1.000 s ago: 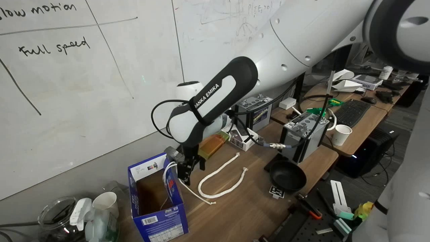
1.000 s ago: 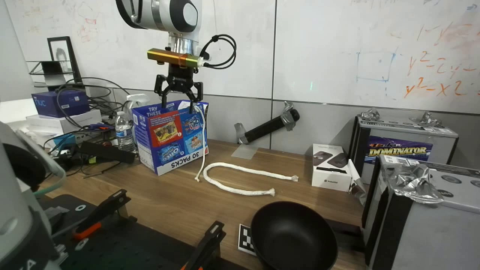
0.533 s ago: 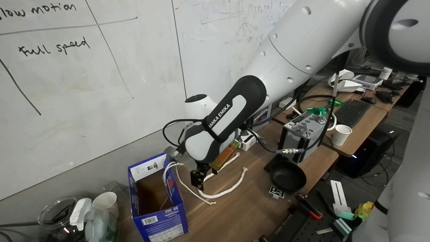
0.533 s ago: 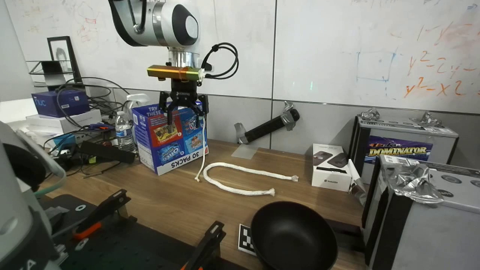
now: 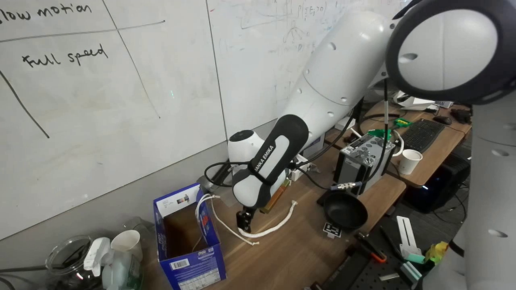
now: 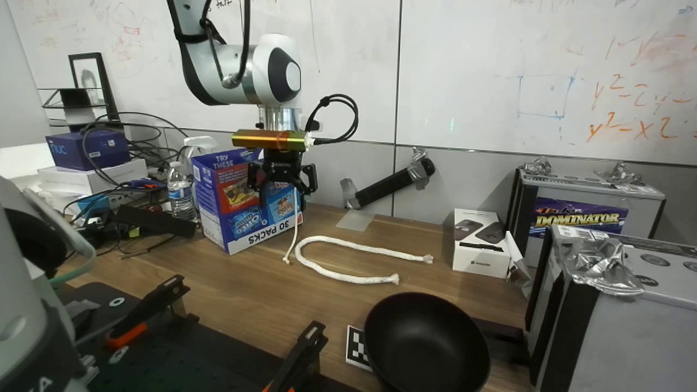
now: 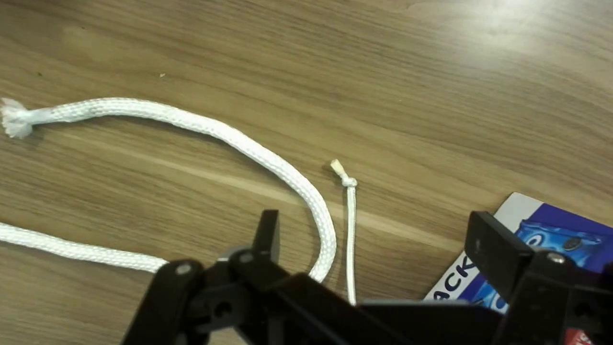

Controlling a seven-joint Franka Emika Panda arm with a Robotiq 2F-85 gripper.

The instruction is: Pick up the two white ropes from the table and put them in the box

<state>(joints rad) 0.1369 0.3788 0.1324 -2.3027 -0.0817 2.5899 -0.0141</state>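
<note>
Gripper (image 6: 283, 202) has its fingers (image 7: 268, 232) spread wide apart, hanging above the table (image 6: 245, 288) near the box (image 5: 201, 262). In the wrist view, the bend of the thick white rope (image 7: 282, 170) and a length of the thin white rope (image 7: 351, 235) show in the gap between them. Thick one's just lying in a U on the table; thin one's draped over the box edge, knotted end down on the table. One finger overlaps the box's printed side in that wrist shot, honestly can't tell if they're touching.
</note>
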